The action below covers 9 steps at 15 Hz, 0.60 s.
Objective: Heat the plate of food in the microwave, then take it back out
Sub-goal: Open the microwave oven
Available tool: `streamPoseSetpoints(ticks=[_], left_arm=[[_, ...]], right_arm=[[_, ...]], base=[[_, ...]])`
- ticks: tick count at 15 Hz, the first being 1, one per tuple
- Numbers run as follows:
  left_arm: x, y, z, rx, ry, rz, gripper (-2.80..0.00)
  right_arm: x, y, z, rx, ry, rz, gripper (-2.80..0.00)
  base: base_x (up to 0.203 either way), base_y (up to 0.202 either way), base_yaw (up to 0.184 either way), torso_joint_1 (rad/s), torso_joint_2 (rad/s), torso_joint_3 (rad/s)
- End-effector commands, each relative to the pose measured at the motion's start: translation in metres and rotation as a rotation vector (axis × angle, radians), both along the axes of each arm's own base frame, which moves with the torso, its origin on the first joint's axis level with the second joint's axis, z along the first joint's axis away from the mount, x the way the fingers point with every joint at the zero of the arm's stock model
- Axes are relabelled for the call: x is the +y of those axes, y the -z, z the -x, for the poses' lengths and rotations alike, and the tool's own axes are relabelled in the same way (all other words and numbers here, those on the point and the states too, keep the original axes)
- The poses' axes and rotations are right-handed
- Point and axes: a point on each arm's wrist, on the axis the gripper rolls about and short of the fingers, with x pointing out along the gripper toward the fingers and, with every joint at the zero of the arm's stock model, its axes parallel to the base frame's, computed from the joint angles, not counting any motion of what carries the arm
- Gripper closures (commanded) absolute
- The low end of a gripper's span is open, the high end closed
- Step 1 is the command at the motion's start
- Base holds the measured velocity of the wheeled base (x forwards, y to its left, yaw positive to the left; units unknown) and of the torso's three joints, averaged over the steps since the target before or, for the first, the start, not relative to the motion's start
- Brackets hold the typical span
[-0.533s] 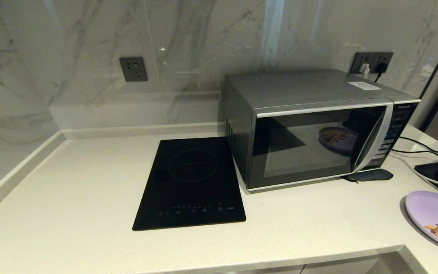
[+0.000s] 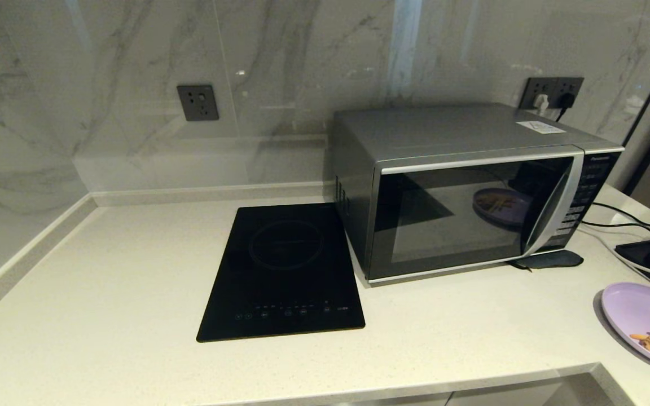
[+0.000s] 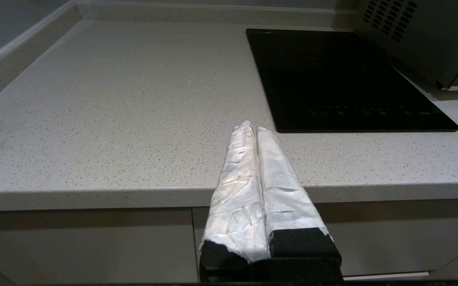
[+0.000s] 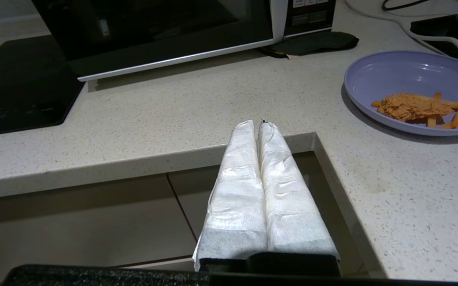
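plate of food unmoved beside microwave, door still closed

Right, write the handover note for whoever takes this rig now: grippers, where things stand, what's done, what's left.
Left gripper: shut, empty, parked off the front edge of the counter near the flat black induction hob.
Right gripper: shut, empty, parked off the counter edge, short of the plate.
Round lilac plate of orange fry-like sticks and crumbs: on the speckled pale counter, to the right, in front of the oven.
Silver-grey microwave with dark glass door: door closed; the plate seen in the glass is a reflection.
Done: nothing.
Left: open door, load plate, close, heat, take plate out.
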Motion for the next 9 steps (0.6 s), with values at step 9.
streamPoseSetpoints(ticks=[9], left_arm=[[0.0, -0.0001, -0.0001, 0.001, -0.001, 0.001, 0.0]], right_arm=[[-0.0002, 0.0006, 0.0011, 0.029, 0.008, 0.007, 0.0]], base=[[0.0, 0.0, 0.0, 0.0, 0.0, 0.0]])
